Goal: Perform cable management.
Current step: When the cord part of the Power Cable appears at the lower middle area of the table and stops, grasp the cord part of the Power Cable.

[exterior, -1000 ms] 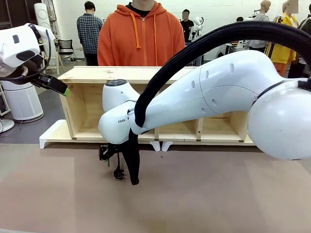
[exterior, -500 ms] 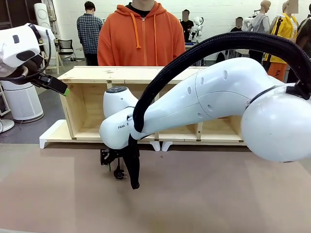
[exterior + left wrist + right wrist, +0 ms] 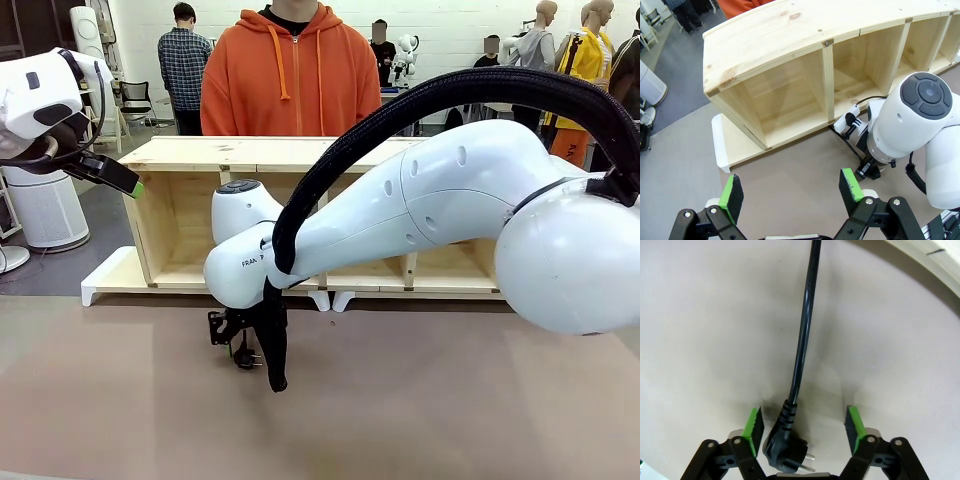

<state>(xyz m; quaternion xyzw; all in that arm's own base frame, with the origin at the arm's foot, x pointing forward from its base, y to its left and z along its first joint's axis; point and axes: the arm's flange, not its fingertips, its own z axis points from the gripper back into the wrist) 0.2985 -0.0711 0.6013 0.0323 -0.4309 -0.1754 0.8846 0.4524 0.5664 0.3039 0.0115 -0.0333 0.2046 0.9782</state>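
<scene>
Cable (image 3: 802,340), a thin, flexible black power cord, runs from the top centre of the right wrist view down the pale brown table surface (image 3: 705,330) to a black angled plug with two metal pins (image 3: 785,446) at the bottom centre. The right gripper (image 3: 803,412), black with green pads, stands over that plug with its jaws spread and unclenched. One green pad (image 3: 754,426) is just beside the plug's ribbed collar, while the other pad (image 3: 855,426) is clearly apart from it, so nothing is clamped. In the front view the right gripper (image 3: 235,335) hangs low at the lower left of centre, under the white right arm (image 3: 430,200) and its thick black braided hose (image 3: 400,95). The plug (image 3: 243,360) lies on the table (image 3: 420,410) just below it. Behind stands a long, light wooden shelf with open compartments (image 3: 250,152), and a person in an orange hoodie (image 3: 290,75) stands at its far side. At the upper left of the front view the left gripper (image 3: 125,180) hovers beside the shelf's end. In the left wrist view the left gripper (image 3: 789,179) is released, its jaws wide and empty, above bare table in front of the wooden shelf (image 3: 790,30). The plug (image 3: 875,170) shows at the lower right there, beneath the right arm's rounded white wrist.
</scene>
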